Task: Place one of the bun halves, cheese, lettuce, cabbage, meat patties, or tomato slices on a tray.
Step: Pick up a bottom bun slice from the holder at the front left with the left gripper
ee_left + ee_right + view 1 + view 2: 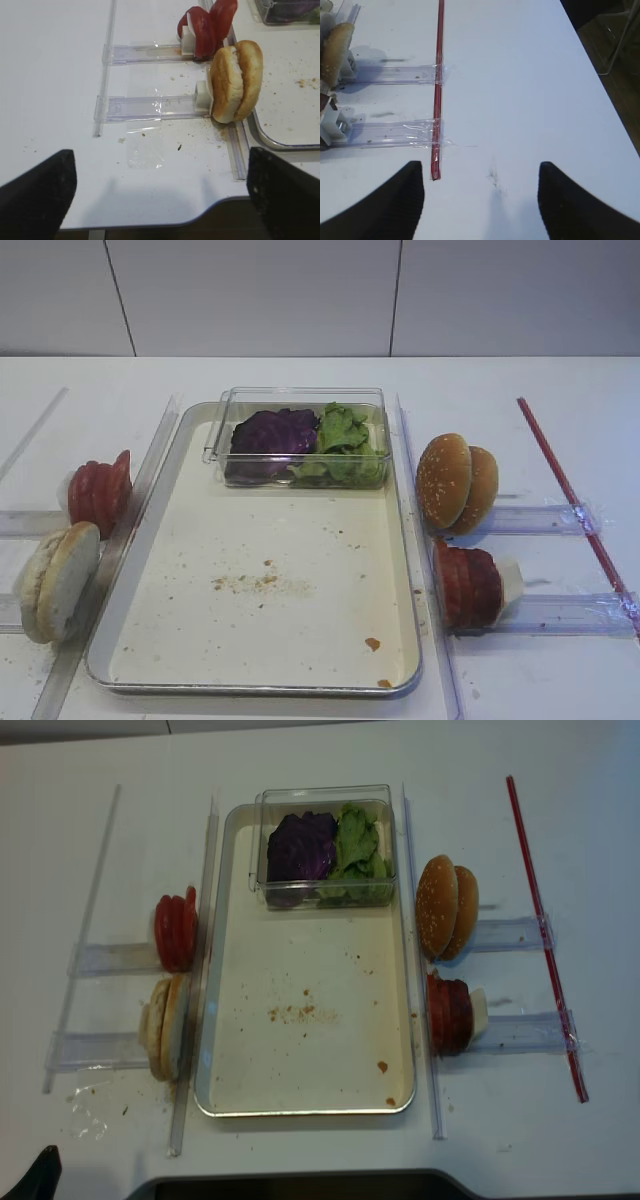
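Tray [190,580]: centre of both high views, long axis running from the bottom edge toward the top; cream floor dotted with crumbs and two brown spots near its lower right corner.
Clear box [300,400]: sits on the upper end of the tray — one box, holding the cabbage [272,432] on its left and the lettuce [343,440] on its right, touching each other.
Bun halves [58,578]: lower left of the high view, just outside the tray's left rim; two pale halves stand on edge, face to face, flat faces pointing left and right.
Tomato slices [100,490]: left of the tray, above the bun halves, standing on edge; the exact count cannot be read.
Sesame bun tops [455,483]: two, on edge, right of the tray.
Meat patties [470,587]: right of the tray, below the sesame tops, on edge, a white backstop on their right; count unclear.
Red strip [570,500]: one, far right, running diagonally up the frame.
Left wrist view: the white bracket [202,96] behind the bun halves, and crumbs on the table.
Right wrist view: tape pinning the red strip to two clear rails.
Left gripper [160,200]: fingers spread wide — nothing between them, low in its frame, near the table's front edge.
Right gripper [481,200]: fingers wide apart over bare table, empty.
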{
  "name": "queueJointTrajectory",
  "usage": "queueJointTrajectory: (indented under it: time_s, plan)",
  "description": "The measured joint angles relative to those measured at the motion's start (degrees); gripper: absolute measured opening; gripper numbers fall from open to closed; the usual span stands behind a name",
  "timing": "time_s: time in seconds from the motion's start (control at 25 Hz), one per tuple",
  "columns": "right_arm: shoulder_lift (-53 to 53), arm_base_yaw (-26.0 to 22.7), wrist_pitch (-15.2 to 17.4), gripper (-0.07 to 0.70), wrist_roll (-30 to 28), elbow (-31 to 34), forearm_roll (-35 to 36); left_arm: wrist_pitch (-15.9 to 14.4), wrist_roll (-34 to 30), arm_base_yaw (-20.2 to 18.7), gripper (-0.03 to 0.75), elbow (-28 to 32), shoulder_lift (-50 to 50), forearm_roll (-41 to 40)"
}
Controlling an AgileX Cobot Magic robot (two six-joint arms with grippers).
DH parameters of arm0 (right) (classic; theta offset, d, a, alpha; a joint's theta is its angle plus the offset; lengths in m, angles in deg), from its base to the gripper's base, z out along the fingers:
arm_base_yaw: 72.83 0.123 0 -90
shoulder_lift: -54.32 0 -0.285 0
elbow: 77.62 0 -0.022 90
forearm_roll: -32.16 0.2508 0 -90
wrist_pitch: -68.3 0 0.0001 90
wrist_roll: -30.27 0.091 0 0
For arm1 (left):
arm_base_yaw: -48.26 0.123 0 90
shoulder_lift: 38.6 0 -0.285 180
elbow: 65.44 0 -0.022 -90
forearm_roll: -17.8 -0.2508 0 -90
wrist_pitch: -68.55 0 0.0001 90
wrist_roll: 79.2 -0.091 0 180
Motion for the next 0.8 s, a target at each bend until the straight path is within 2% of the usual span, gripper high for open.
queueJointTrajectory:
  time_s: [0.8]
  plan:
    - [0.0,0.0,0.0,0.508,0.1,0.0,0.0,0.0,0.0,0.0,0.644,0.0,0.0,0.0]
